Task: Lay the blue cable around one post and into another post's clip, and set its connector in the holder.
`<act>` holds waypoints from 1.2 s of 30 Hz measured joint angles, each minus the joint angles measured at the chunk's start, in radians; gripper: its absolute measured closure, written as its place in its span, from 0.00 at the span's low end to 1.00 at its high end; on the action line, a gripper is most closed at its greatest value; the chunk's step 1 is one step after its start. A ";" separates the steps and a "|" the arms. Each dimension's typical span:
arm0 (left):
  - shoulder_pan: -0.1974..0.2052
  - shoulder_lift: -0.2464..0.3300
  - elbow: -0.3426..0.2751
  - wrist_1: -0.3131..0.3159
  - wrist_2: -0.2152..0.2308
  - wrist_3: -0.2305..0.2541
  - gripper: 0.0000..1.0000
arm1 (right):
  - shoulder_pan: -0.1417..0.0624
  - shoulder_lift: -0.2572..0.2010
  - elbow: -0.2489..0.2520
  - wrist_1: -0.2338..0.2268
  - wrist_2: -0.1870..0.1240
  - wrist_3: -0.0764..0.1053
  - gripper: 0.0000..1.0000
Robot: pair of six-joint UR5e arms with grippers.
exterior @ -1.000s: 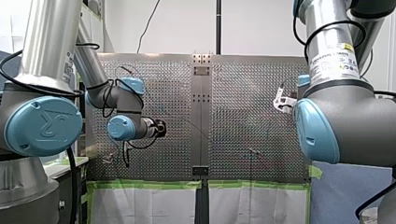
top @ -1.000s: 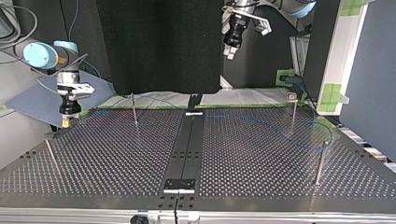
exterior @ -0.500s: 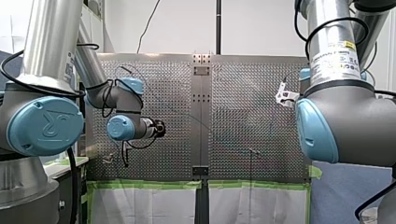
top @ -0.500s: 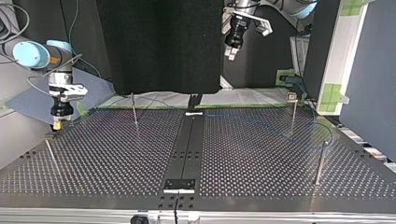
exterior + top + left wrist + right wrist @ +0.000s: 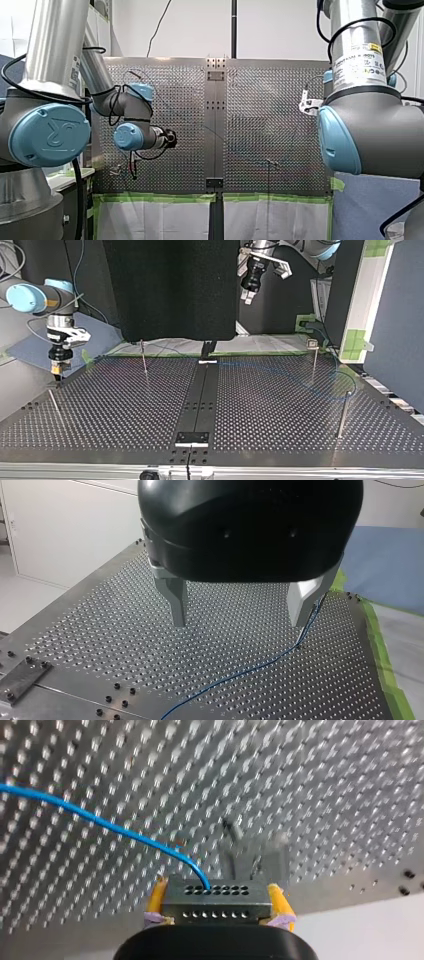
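my right gripper (image 5: 217, 894) is clamped on the connector (image 5: 217, 904). its yellow pads (image 5: 157, 895) press the grey block's two ends, so the holed face and the blue cable (image 5: 100, 821) leaving it point toward the perforated table (image 5: 325, 780). it is held low at the top view's left edge, seemingly because the holder is there: a small blurred fitting (image 5: 255, 857) lies just ahead of the connector (i take it for the holder, though it is too soft to be sure). the connector is not yet set in it. the cable trails across the table to a loose loop near the clip post (image 5: 313, 360) and a plain post (image 5: 342, 412) at the top view's right; i cannot tell if it rounds either. my left gripper (image 5: 240, 622) hangs well above that stretch, fingers (image 5: 178, 605) spread wide with nothing between them, likely placed to route the slack once the connector end is fixed.
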 joint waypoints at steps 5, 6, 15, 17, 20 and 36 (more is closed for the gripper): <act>0.000 0.000 0.000 -0.008 0.000 0.000 0.01 | -0.012 0.000 0.000 0.008 0.041 -0.041 0.98; 0.000 0.000 0.000 -0.011 0.000 0.000 0.01 | -0.014 0.000 0.000 0.006 0.049 -0.049 0.98; 0.001 0.000 -0.001 -0.018 -0.002 0.000 0.01 | -0.034 -0.001 -0.008 -0.002 0.088 -0.129 0.98; 0.001 0.000 -0.001 -0.018 -0.002 0.000 0.01 | -0.036 -0.001 -0.010 -0.007 0.081 -0.139 0.98; 0.001 0.000 -0.001 -0.020 -0.003 0.000 0.01 | -0.037 -0.001 -0.012 -0.021 0.062 -0.138 0.98; 0.009 0.000 -0.003 -0.032 -0.005 0.004 0.01 | -0.040 -0.014 -0.022 -0.022 -0.088 0.001 0.98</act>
